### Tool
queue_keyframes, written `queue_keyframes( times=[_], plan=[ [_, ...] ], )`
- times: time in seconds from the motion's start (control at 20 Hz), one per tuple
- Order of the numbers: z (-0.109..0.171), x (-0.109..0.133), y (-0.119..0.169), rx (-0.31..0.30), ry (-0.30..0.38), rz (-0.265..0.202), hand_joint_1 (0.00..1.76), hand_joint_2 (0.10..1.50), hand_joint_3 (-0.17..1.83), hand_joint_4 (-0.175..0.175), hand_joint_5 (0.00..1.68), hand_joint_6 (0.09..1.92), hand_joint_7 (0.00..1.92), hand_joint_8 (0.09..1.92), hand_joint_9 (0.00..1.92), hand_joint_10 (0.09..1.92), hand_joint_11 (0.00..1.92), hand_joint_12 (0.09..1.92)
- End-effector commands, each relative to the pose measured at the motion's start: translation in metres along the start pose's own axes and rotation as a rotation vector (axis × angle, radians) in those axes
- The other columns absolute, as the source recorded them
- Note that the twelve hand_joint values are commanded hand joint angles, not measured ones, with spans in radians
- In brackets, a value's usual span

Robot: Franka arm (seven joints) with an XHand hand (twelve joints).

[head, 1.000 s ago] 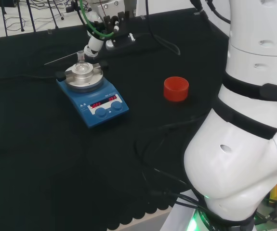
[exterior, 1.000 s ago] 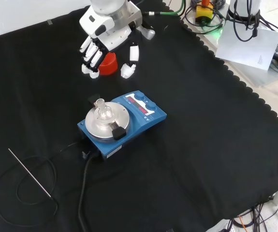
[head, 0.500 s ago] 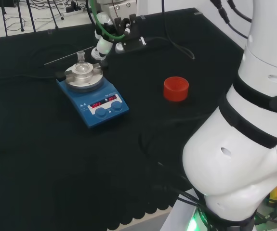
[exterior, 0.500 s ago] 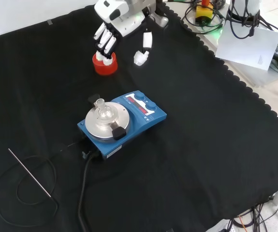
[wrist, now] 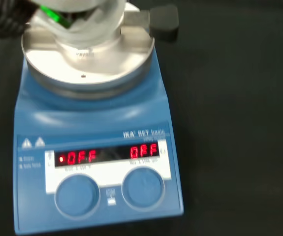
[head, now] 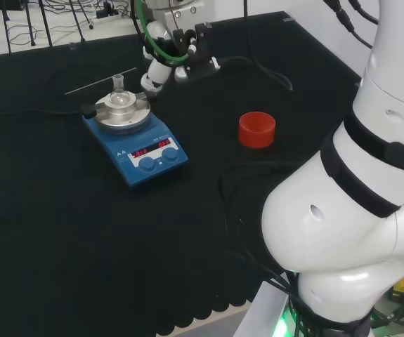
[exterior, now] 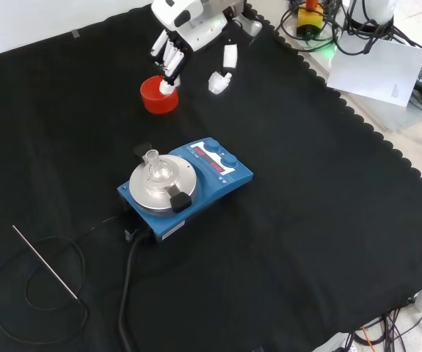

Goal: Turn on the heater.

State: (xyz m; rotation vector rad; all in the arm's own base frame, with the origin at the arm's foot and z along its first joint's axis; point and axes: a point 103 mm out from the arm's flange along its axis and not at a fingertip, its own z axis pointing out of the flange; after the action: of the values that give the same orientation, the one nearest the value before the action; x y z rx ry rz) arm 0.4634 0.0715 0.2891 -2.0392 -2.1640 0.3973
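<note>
The heater [exterior: 196, 180] sits on the black cloth [exterior: 321, 220] near the middle of the bench, well apart from every edge. It is a blue unit with a round metal plate [exterior: 159, 187] on top. A small clear glass flask [exterior: 154, 166] stands upright on the plate; whether it holds anything cannot be told. A black clamp piece [exterior: 181, 199] rests at the plate's rim. In the wrist view two blue knobs, one [wrist: 77, 195] and the other [wrist: 143, 187], sit side by side on the front panel below a lit red display [wrist: 107, 156].

The hand [exterior: 188, 29] hangs above the cloth toward the far edge of the bench in the front view, well apart from the heater. Its fingers [exterior: 168, 59] are bent and about half open, pointing down, and they hold nothing. The fingertips overlap a red cup [exterior: 158, 95] in that view, but are well clear of it. In the head view the cup [head: 257, 129] stands to the right of the heater [head: 137, 144].

A thin metal rod [exterior: 45, 262] lies flat toward the near left corner in the front view, beside loops of black cable [exterior: 20, 293]. A black cord [exterior: 128, 286] runs from the heater toward the near edge.
</note>
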Motion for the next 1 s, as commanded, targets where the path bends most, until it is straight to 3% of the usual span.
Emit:
queue_keyframes(
  times=[0.05,0.55,1.0],
  plan=[
    [0.027,-0.025,-0.039,0.07,-0.03,0.039,0.91,0.64,0.63,-0.049,0.42,0.18,0.89,0.71,0.99,0.59,0.51,1.28],
    [0.044,-0.024,-0.059,0.114,-0.041,0.027,0.99,0.65,0.67,-0.061,0.42,0.1,1.12,0.81,1.28,0.59,0.85,1.11],
    [0.053,-0.015,-0.072,0.138,-0.071,0.012,1.05,0.68,0.66,-0.078,0.41,0.09,1.27,1.0,1.45,0.76,1.22,0.89]
  ],
)
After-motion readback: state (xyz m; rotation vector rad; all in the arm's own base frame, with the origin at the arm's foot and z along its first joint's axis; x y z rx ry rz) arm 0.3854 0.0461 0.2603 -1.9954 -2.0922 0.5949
